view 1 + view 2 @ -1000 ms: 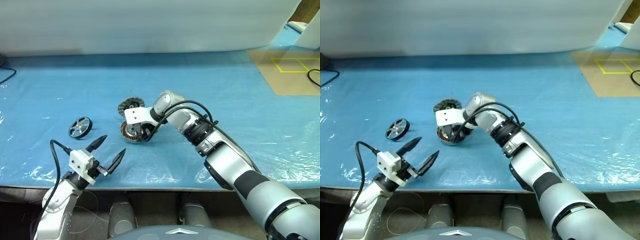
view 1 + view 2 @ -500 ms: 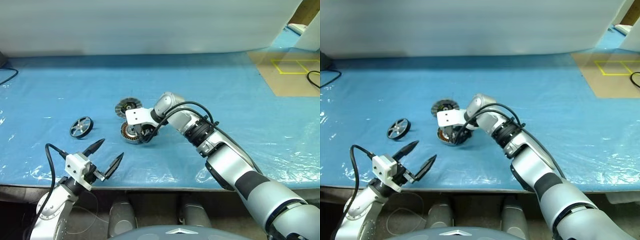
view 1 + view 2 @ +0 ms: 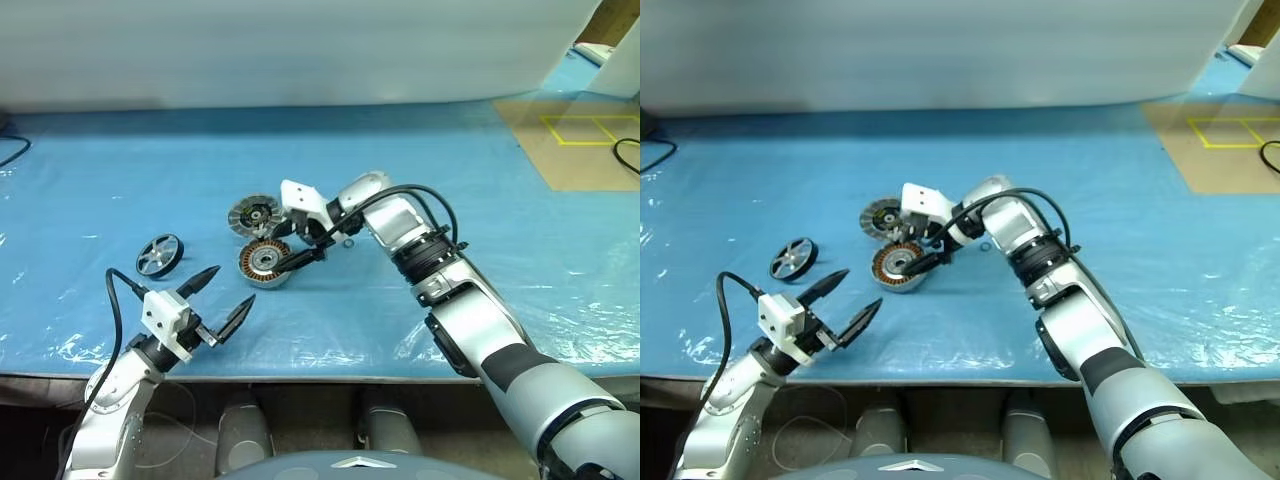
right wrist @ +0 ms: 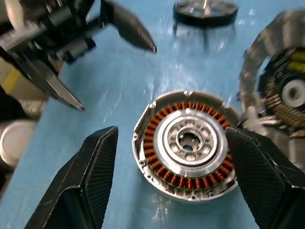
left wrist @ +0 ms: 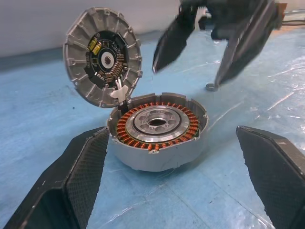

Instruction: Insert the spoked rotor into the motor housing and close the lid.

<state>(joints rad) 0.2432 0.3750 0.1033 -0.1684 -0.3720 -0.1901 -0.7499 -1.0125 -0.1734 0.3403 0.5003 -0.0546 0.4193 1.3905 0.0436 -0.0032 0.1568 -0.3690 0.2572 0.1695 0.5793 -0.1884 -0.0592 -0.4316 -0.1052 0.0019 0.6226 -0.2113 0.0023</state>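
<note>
Motor housing (image 3: 264,262) lies open, lid (image 3: 253,215) tipped back behind it, awaiting spoked rotor (image 3: 160,255) left of housing; right gripper (image 3: 309,246) over housing and left gripper (image 3: 220,300) near it, both spread, empty.

The right gripper (image 3: 308,238) has let go of the round motor housing with its ring of copper windings (image 3: 264,262) and lifted up. A second ago its black jaws were pressed down around that puck; now they stand wide apart, just above and beside it, not touching. The ribbed silver-grey lid (image 3: 253,214) was partly hidden behind the gripper; now it shows in full, tipped open beyond them. The housing lies where it was.
</note>
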